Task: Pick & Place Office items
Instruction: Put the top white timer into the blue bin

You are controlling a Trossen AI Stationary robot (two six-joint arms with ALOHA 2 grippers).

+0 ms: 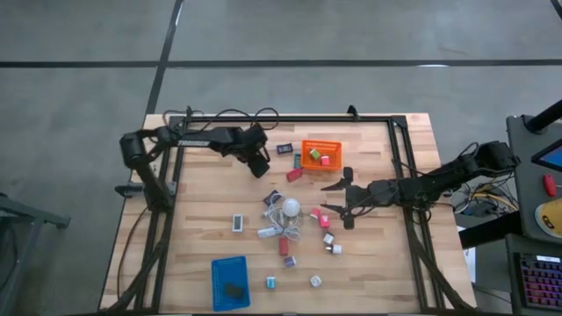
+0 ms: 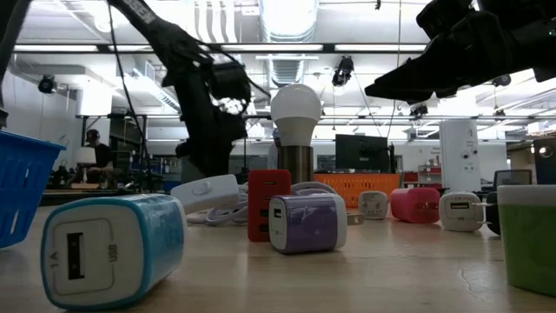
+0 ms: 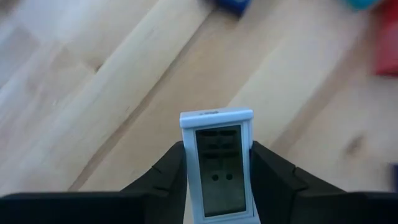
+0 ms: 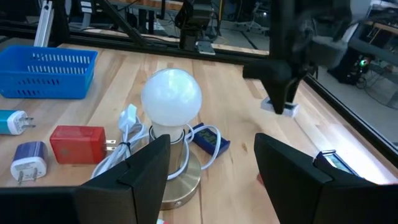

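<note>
My left gripper (image 1: 259,164) stands over the table's far middle, left of the orange basket (image 1: 320,154), shut on a small white-framed device with a grey screen (image 3: 217,165). It also shows in the right wrist view (image 4: 280,107). My right gripper (image 1: 338,197) is open and empty, right of the white round bulb (image 1: 291,208), its fingers (image 4: 146,168) spread partway. Small office items lie around the bulb: a red block (image 1: 284,246), a purple piece (image 1: 290,261), a white cube (image 1: 316,281) and a bluish piece (image 1: 271,282). My left gripper pinches the white-framed device by its two long sides (image 3: 190,163) between the two fingers. The fingers point down from above and lie along the device. Its free end (image 3: 216,114) sticks out past the fingertips toward the table, and the screen faces the wrist camera.
The orange basket holds a few small pieces. A blue basket (image 1: 230,283) with a dark piece in it stands at the near left. The bulb's white cord (image 4: 127,134) trails among the items. A dark frame (image 1: 399,158) runs round the table's edges.
</note>
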